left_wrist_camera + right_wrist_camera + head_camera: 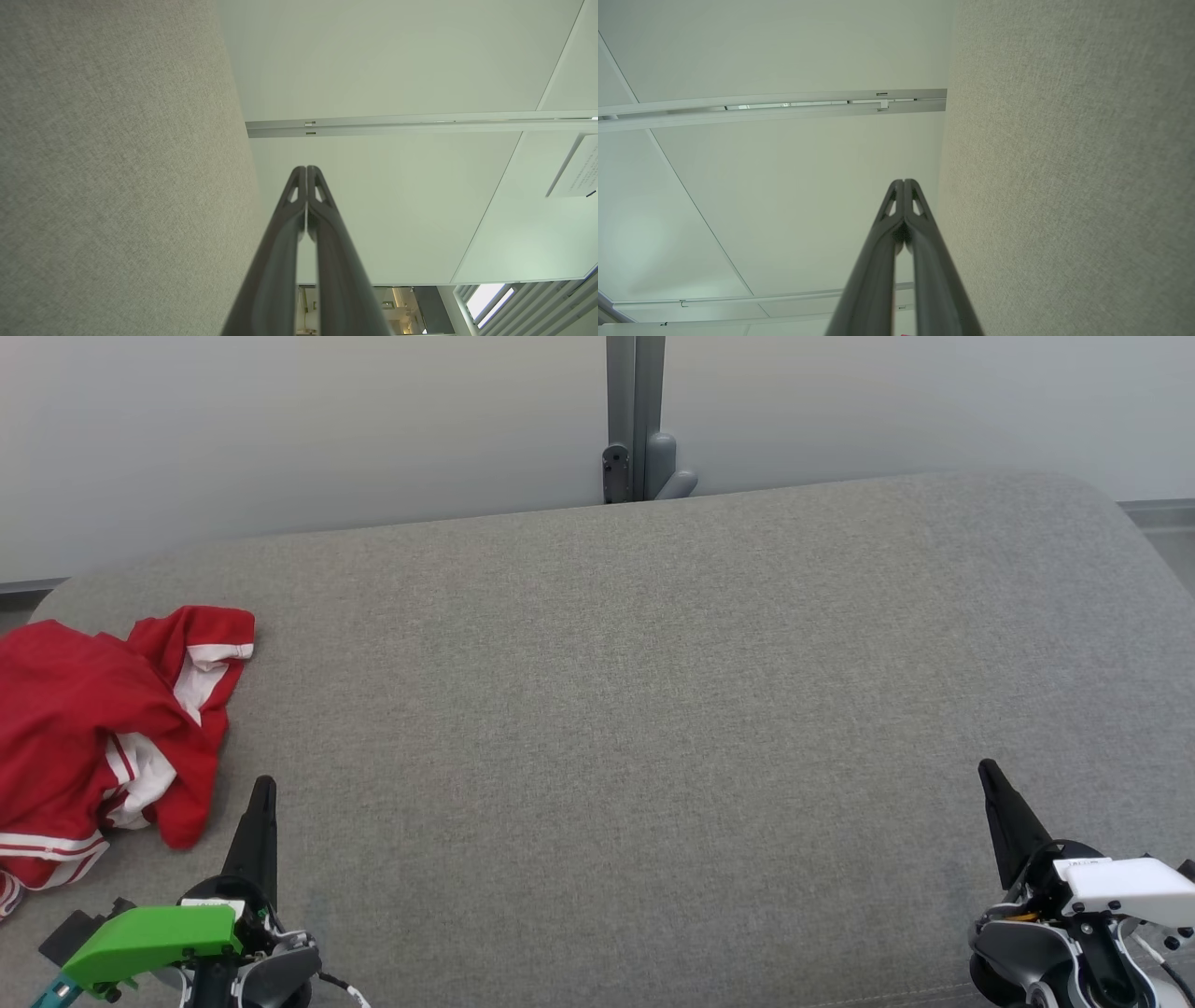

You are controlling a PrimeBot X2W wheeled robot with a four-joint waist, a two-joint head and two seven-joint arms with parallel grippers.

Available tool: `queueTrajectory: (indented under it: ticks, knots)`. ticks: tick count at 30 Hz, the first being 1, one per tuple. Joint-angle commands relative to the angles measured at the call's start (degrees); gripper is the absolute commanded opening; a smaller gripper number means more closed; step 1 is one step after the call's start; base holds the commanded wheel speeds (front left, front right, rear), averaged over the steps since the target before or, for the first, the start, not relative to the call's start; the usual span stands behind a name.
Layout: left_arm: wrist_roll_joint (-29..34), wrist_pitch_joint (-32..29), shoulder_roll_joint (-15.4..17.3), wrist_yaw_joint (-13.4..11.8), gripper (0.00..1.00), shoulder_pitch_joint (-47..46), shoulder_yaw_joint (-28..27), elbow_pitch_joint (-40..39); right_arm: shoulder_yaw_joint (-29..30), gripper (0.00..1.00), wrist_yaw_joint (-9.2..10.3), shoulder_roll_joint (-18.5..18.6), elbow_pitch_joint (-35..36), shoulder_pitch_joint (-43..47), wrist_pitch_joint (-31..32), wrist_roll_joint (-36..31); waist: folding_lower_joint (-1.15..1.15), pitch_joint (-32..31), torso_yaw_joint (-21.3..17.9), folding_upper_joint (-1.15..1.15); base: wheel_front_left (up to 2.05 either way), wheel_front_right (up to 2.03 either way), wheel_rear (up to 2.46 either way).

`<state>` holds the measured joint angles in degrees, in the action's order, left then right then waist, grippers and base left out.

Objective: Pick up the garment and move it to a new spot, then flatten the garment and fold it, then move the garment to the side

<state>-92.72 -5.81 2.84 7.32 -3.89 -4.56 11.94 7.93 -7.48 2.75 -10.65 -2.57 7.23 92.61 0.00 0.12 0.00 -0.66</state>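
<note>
Just left of the left tool (264, 784), crumpled garment (93, 728)

A red garment (93, 728) with white stripes was seen at the frame's left, on a grey fabric surface (607, 709); pale walls (280, 429) behind.

Crumpled red-and-white garment (89, 728) lies on the grey pad (653, 709) — left gripper (264, 784) just beside it, right gripper (986, 769) well apart, both pinched closed.
</note>
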Motion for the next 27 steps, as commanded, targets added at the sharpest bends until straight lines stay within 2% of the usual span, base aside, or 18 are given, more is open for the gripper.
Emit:
queueTrajectory:
  ticks: [1, 27]
  knots:
    - [-0.1, 0.0, 0.0, 0.4, 0.0, -0.7, -0.1, -0.1, 0.1, 0.0, -0.03, 0.3, 0.2, -0.3, 0.2, 0.2, 0.0, 0.0, 0.0, 0.66, 0.0, 0.0, 0.0]
    - [-0.1, 0.0, 0.0, 0.4, 0.0, -0.7, -0.1, -0.1, 0.1, 0.0, -0.03, 0.3, 0.2, -0.3, 0.2, 0.2, 0.0, 0.0, 0.0, 0.66, 0.0, 0.0, 0.0]
